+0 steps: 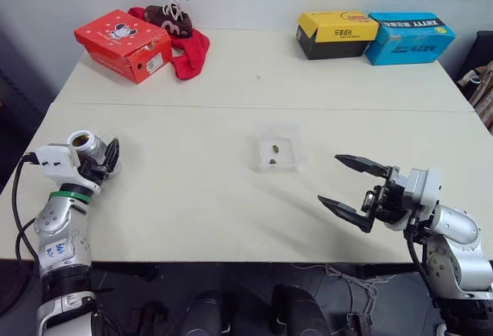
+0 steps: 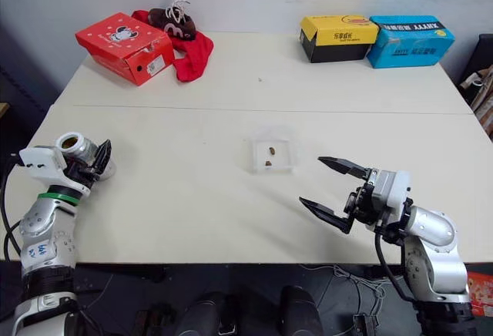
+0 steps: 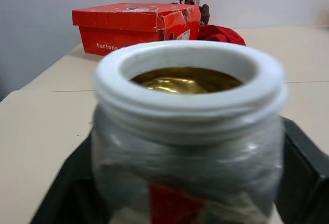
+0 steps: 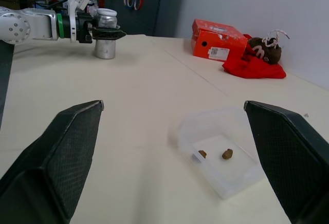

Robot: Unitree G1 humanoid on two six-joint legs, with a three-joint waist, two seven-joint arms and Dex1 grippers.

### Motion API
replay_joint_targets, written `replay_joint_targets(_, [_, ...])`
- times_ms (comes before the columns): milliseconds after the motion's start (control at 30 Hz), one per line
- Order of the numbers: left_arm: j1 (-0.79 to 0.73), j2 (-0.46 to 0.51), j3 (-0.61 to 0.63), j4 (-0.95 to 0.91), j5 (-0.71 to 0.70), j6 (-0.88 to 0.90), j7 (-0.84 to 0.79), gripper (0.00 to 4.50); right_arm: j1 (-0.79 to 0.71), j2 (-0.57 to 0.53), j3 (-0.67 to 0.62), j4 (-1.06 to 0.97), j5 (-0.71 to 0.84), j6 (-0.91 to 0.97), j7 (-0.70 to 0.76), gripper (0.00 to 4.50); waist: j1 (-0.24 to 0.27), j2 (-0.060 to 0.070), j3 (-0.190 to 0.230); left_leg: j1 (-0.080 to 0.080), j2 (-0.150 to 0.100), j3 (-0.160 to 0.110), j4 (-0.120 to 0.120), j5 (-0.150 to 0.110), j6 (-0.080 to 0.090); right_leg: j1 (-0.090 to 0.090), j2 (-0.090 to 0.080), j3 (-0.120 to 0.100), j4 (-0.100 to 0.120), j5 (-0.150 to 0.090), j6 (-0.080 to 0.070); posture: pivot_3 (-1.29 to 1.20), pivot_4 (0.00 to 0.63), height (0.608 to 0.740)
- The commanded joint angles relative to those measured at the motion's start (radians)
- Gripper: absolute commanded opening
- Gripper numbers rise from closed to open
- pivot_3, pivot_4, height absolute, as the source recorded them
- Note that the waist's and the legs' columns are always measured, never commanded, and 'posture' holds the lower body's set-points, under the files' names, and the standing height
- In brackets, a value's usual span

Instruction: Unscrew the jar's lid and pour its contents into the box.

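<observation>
Beige table (image 1: 192, 197): lidless jar (image 1: 86, 144) standing upright at its left edge between the left gripper (image 1: 104, 159) fingers (apparently loosened), right gripper (image 1: 350, 188) spread empty; left wrist view shows gold inside, red label.

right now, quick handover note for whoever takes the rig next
Left gripper: fingers around the jar, which stands on the table at its left edge; whether they clamp it cannot be told.
Right gripper: open, empty, hovering right of the box.
Jar: upright, lid off, mouth open.
Box: mid-table, two brown pieces inside.
Done: unscrewing, pouring by the look of it.
Left: check the jar is empty, withdraw both arms.
</observation>
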Motion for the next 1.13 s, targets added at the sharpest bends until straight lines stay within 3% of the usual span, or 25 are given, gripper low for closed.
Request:
replay_joint_targets(33, [0.015, 0.014, 0.025, -0.004, -0.012, -0.023, -0.008, 4.49, 0.018, -0.022, -0.047, -0.056, 0.022, 0.012, -0.026, 4.50, 0.000, 0.000, 0.000, 0.000, 0.000, 0.000, 0.000, 0.000, 0.000, 0.000, 0.000, 0.000, 0.000, 0.000, 0.000, 0.00, 0.150, 0.740])
replay_joint_targets(300, [0.105, 0.050, 0.039, -0.067, -0.042, 0.047, -0.047, 4.49, 0.103, -0.077, -0.131, -0.129, 0.041, 0.083, -0.076, 4.50, 0.000, 0.000, 0.000, 0.000, 0.001, 0.000, -0.002, 0.000, -0.001, -0.001, -0.001, 0.006, -0.002, 0.000, -0.001, 0.00, 0.150, 0.740])
replay_joint_targets(500, [0.216, 0.146, 0.044, -0.101, -0.045, 0.072, -0.178, 4.49, 0.200, -0.103, -0.205, -0.126, 0.056, 0.082, -0.049, 4.50, 0.000, 0.000, 0.000, 0.000, 0.000, 0.003, -0.006, -0.001, -0.002, -0.007, -0.001, 0.010, -0.004, -0.001, -0.003, 0.00, 0.150, 0.740])
replay_joint_targets(667, [0.450, 0.269, 0.057, -0.251, -0.036, 0.036, -0.401, 4.49, 0.263, -0.173, -0.281, -0.059, 0.048, 0.056, 0.058, 4.50, -0.004, 0.000, 0.000, 0.000, 0.000, 0.005, -0.011, -0.001, -0.002, -0.010, -0.001, 0.012, -0.007, -0.002, -0.003, 0.00, 0.150, 0.740])
replay_joint_targets(867, [0.630, 0.328, 0.117, -0.389, -0.068, 0.030, -0.548, 4.49, 0.274, -0.261, -0.334, 0.035, 0.042, 0.029, 0.193, 4.50, 0.000, 0.000, 0.000, 0.000, 0.001, 0.006, -0.014, -0.002, -0.003, -0.010, -0.001, 0.012, -0.010, -0.003, -0.006, 0.00, 0.150, 0.740])
replay_joint_targets(1133, [0.683, 0.346, 0.181, -0.440, -0.068, 0.004, -0.624, 4.49, 0.251, -0.323, -0.338, 0.221, 0.019, -0.067, 0.374, 4.50, 0.001, 0.001, 0.000, 0.000, 0.002, 0.006, -0.015, -0.002, -0.003, -0.010, -0.001, 0.012, -0.013, -0.004, -0.007, 0.00, 0.150, 0.740])
